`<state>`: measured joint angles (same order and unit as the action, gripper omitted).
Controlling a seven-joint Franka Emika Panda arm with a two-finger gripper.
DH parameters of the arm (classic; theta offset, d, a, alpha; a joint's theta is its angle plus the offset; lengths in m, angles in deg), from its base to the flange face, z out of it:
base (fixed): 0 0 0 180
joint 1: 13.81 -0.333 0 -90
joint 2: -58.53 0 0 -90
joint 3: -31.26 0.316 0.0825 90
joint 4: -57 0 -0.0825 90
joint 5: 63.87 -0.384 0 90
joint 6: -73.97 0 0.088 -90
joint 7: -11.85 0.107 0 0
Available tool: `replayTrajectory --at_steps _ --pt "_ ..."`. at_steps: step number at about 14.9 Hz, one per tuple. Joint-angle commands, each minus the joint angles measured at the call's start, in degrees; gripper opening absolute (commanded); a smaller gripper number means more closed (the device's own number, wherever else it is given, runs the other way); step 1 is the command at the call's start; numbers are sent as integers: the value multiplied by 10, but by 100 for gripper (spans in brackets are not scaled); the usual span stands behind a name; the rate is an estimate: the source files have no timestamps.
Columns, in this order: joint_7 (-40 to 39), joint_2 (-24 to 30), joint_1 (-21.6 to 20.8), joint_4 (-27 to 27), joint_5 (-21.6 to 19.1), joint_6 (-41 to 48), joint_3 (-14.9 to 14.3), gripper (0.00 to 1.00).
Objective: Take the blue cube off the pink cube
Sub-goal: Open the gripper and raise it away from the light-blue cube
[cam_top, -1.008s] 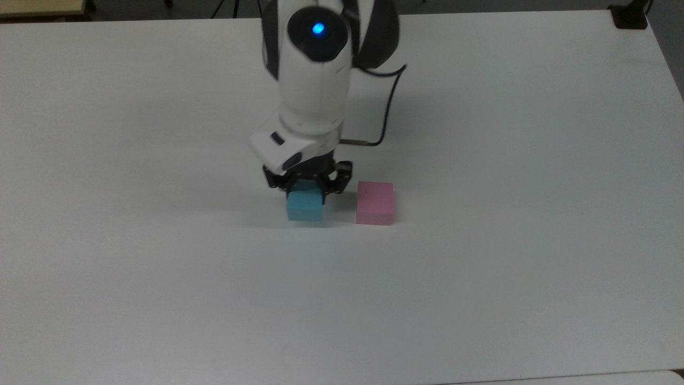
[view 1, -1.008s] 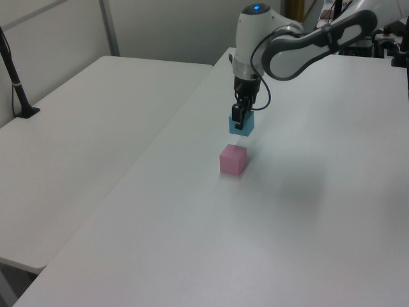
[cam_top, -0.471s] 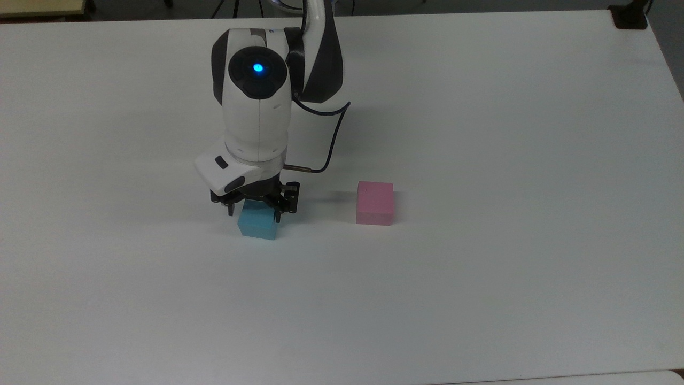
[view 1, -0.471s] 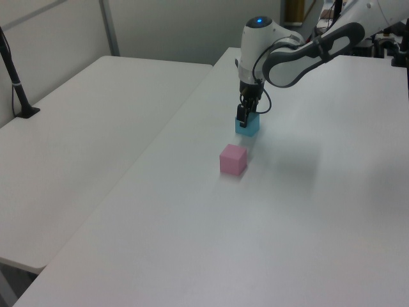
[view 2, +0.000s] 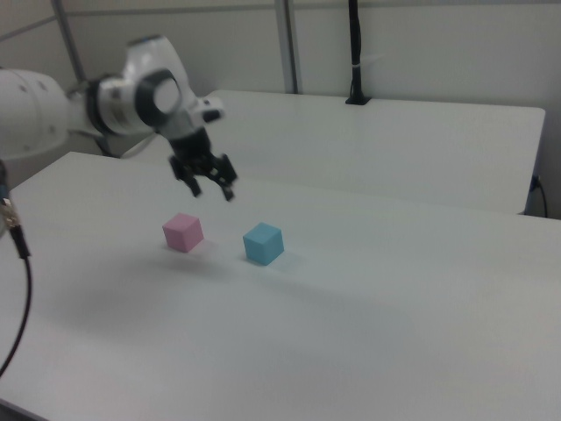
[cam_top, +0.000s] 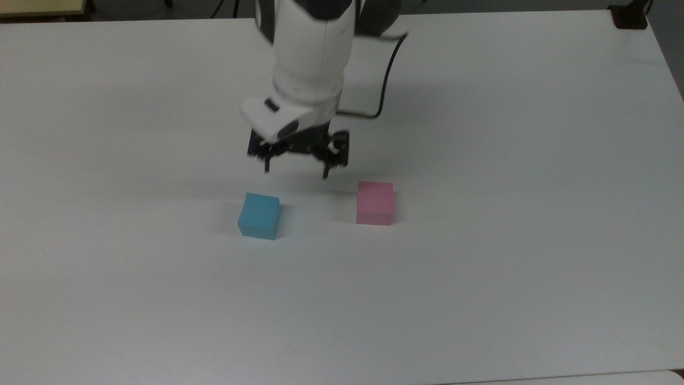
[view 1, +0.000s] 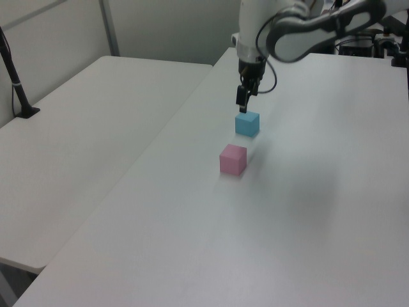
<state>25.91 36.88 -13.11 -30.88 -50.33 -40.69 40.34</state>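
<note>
Blue cube (cam_top: 259, 215) down flat on the white worktop (cam_top: 481, 267), well apart to the top view's left of pink cube (cam_top: 375, 202). End effector (cam_top: 297, 164) above and between them, spread wide, empty. Removal apparently done; next, probably only a clear retreat upward.

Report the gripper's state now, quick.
Gripper: jaws open, holding nothing, raised above the table between the blue cube and the pink cube.
</note>
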Motion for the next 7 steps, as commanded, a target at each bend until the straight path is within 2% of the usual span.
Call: replayTrajectory --at_steps 1,4,7 --pt "-4 112 -11 -35 -84 121 -23 100" --pt "-6 168 -14 -65 -88 141 -33 100" --pt "-5 178 -12 -66 -89 151 -40 100"
